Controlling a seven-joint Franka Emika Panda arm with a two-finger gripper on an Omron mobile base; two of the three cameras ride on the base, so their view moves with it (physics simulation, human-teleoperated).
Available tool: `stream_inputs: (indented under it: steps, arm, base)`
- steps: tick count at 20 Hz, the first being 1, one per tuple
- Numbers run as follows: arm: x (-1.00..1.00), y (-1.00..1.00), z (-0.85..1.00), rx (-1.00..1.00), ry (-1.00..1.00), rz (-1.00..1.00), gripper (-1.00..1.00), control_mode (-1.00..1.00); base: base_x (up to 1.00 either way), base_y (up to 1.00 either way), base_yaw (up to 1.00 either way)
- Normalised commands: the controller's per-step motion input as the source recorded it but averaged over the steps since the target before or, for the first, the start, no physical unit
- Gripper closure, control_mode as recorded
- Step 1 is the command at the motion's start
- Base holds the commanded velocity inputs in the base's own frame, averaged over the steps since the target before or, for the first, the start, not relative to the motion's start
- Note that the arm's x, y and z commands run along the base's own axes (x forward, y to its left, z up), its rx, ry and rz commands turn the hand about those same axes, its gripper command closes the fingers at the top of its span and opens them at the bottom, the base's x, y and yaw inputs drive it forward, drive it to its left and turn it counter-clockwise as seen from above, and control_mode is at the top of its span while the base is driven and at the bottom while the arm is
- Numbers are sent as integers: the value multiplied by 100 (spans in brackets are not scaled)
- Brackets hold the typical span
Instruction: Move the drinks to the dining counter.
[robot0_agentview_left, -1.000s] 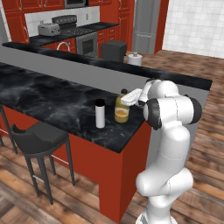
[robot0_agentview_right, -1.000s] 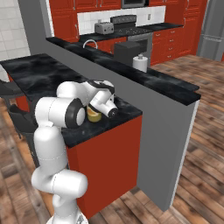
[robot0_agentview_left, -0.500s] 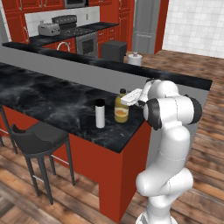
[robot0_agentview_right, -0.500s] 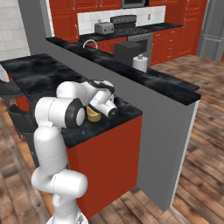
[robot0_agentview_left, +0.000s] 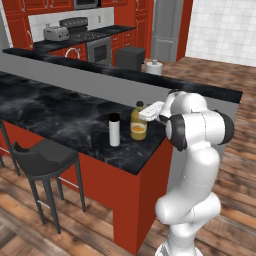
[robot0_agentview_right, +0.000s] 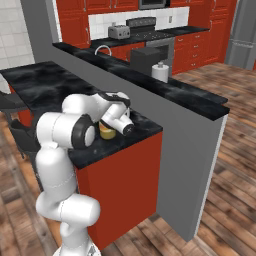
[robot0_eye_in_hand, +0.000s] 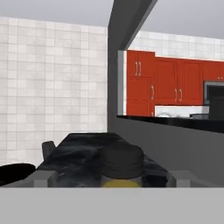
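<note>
The dining tabletop (robot0_agentview_left: 60, 117) is spread beneath and ahead of the pincer (robot0_agentview_left: 150, 111), its grey back ledge (robot0_agentview_right: 165, 95) running just beside it on the far side. Both drinks are seen standing upright on this black marbled top, so the carrying part of the task is judged nearly done.

Compared with a second ago, the hand is seen to have barely moved: it was already at the juice bottle's (robot0_agentview_left: 138, 122) cap, and is still set there. This is read as the bottle having been set down and the grip being given up, though it is worded only as a judgement.

The arm is folded close, with the elbow held high and the forearm turned back toward the tabletop's near corner.

In the hand view the dark cap (robot0_eye_in_hand: 121, 160) lies between the finger tips. The pincer is parted, not closed on the cap.

The white bottle (robot0_agentview_left: 114, 130) stands near the juice bottle, apart from it, on the side away from the pincer.
</note>
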Motion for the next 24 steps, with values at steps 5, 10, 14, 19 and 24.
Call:
stream_inputs:
  steps: [5, 10, 14, 19, 24]
  arm:
    - [-24, 0, 31, 0, 0, 0, -100, -100]
    - [-48, 0, 34, 0, 0, 0, -100, -100]
    - [-58, 0, 22, 0, 2, 0, -100, -100]
    - [-74, -2, 30, 0, 9, 0, -100, -100]
    - [-76, -9, 32, -1, 20, 0, -100, -100]
  base:
    - [0, 0, 0]
    - [0, 0, 0]
    - [0, 0, 0]
    - [0, 0, 0]
    - [0, 0, 0]
